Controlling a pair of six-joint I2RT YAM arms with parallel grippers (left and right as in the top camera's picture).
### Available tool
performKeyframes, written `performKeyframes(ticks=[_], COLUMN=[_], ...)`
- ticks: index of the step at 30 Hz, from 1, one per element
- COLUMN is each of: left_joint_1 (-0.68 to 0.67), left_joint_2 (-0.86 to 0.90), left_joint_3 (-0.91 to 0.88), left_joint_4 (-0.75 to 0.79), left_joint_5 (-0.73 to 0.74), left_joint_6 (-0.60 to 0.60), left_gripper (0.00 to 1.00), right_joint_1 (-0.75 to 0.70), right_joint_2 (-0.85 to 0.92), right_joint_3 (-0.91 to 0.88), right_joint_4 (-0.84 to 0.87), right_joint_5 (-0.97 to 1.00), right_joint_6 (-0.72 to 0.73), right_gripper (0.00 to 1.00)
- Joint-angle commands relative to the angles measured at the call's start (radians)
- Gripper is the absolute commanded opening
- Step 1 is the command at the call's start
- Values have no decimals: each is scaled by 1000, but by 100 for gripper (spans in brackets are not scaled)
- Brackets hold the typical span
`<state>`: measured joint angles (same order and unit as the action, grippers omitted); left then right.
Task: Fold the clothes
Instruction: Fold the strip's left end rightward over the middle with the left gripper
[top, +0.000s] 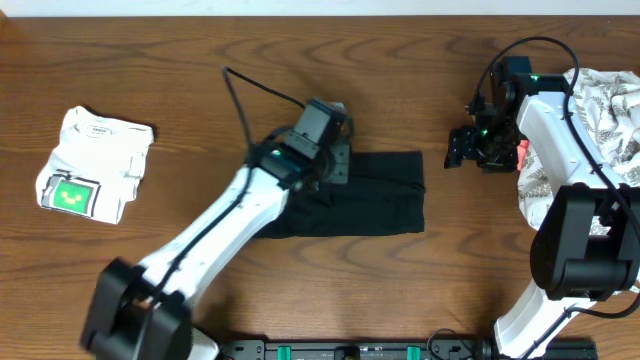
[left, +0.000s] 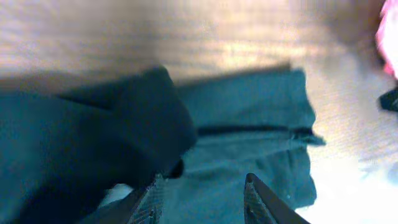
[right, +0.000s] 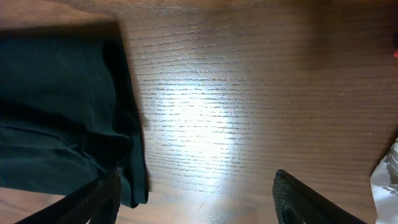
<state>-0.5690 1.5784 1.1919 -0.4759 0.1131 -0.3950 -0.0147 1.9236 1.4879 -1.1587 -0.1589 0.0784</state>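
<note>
Two grippers: one on each arm, both over the wooden bench (top: 200, 60).
Black garment (top: 385, 195): lay at the middle of the bench, folded to a flat dark rectangle, its left part hidden under the left arm.
Black garment, close view: a thick rounded fold bulged at the left above a flatter layer; a dark crease ran across the flat part toward its right edge.
Left gripper (left: 202, 190): sat fairly high over the upper left part of the black garment; fingers parted partway, cloth lying beneath the gap, nothing seen pinched between them.
Right gripper (right: 198, 186): hung over bare wood just right of the black garment's right edge; fingers spread wide, holding nothing.
White folded garment (top: 95, 160): a compact bundle at the far left of the bench, a green printed patch at its lower left corner, well apart from the black garment.
Patterned cloth (top: 610, 110): white with a grey print, heaped at the right edge of the bench, partly behind the right arm.
</note>
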Motion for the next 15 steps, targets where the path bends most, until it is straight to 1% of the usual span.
performKeyframes(ticks=[1,4,5,10,14,15], left_joint_1=[57,104,119,153,151,151], left_joint_2=[-113,-150,-150,-87,7,43], left_joint_3=[26,26,26,2,1,1], left_joint_4=[-19,-62,-77,-128,-124,-122], left_joint_5=[-143,-271,-285,-249,-135,-117], left_joint_6=[44,43,43,41,37,20], left_gripper=[42,41,41,40,40,40], right_joint_1=[-5,-5,-5,-5,-5,-5], right_joint_2=[-9,-9,-9,-9,-9,-9], right_joint_3=[19,19,19,19,19,19], right_joint_4=[-1,-2,-2,-5,-13,-16], right_joint_5=[5,5,5,5,5,5], right_joint_6=[-13,-13,-13,-13,-13,-13], right_gripper=[76,76,76,76,76,76])
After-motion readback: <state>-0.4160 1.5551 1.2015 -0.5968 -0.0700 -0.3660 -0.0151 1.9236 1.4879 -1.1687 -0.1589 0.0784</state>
